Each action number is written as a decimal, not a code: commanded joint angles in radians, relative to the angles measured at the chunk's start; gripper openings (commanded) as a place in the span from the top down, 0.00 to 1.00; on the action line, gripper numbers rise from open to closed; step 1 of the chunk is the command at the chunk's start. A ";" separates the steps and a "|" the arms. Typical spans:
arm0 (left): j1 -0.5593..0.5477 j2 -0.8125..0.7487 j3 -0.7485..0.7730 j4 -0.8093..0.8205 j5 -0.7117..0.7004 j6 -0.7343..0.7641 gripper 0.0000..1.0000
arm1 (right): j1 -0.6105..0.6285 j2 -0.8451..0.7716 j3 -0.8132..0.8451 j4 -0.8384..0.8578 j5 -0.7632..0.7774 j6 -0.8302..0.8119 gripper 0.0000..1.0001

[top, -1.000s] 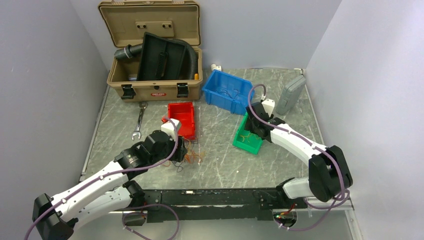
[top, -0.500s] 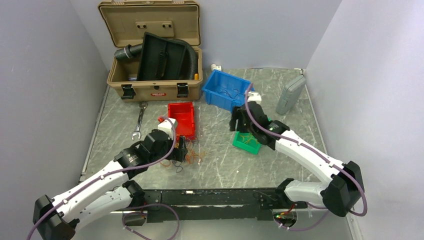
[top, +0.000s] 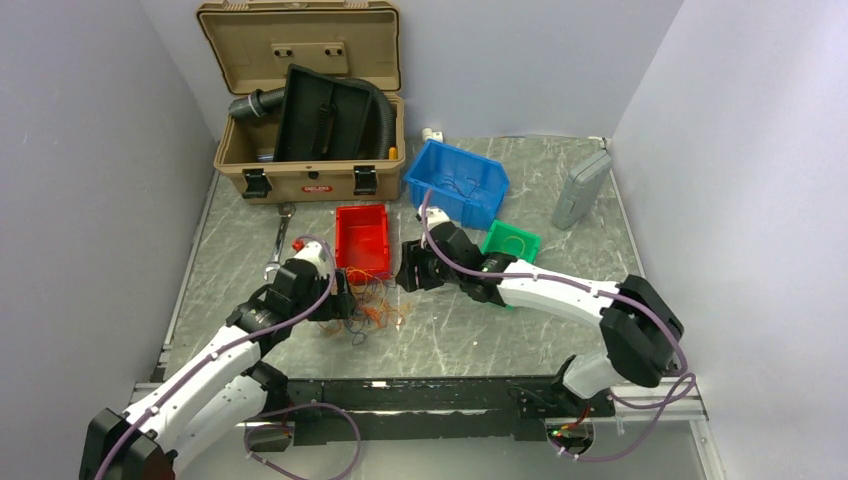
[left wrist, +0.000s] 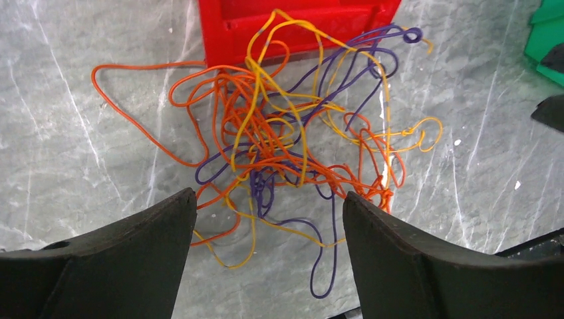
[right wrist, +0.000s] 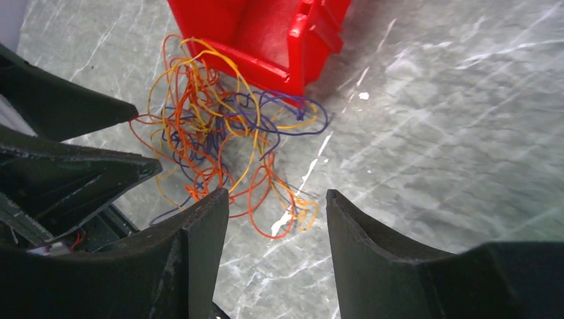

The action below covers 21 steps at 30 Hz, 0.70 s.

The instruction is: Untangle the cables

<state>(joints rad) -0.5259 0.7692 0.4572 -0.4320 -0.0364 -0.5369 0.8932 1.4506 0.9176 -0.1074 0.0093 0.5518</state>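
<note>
On my left wrist feed the cables lie in a loose tangle of orange, yellow and purple strands on the grey marbled tabletop. They fill the middle of the frame, and their upper loops reach the front of the red bin at the top edge. The left claw hangs over the near side of the heap, jaws wide apart and gripping nothing; a few low strands trail into the gap at the bottom of the frame. On the right wrist feed the same tangle sits left of centre. The right claw also has its jaws apart and empty, with the lowest orange loops lying in the gap between them. In the overhead view the heap lies left of centre, just below the red bin, with one claw on either side.
</note>
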 commanded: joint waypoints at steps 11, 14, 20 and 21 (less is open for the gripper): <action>0.052 0.067 -0.018 0.174 0.089 -0.019 0.33 | 0.101 0.234 -0.027 0.390 -0.096 0.172 0.50; 0.052 0.080 -0.020 0.187 0.074 -0.015 0.39 | 0.105 0.273 -0.011 0.393 -0.070 0.206 0.57; 0.052 0.063 -0.021 0.193 0.040 -0.006 0.75 | 0.107 0.188 -0.071 0.360 0.064 0.249 1.00; 0.052 0.053 -0.022 0.184 0.040 -0.006 0.81 | 0.107 0.150 -0.094 0.357 0.090 0.249 1.00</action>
<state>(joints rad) -0.4782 0.8474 0.4286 -0.2848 0.0257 -0.5449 0.9985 1.7245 0.8680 0.2054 -0.0162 0.7609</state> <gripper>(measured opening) 0.291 0.016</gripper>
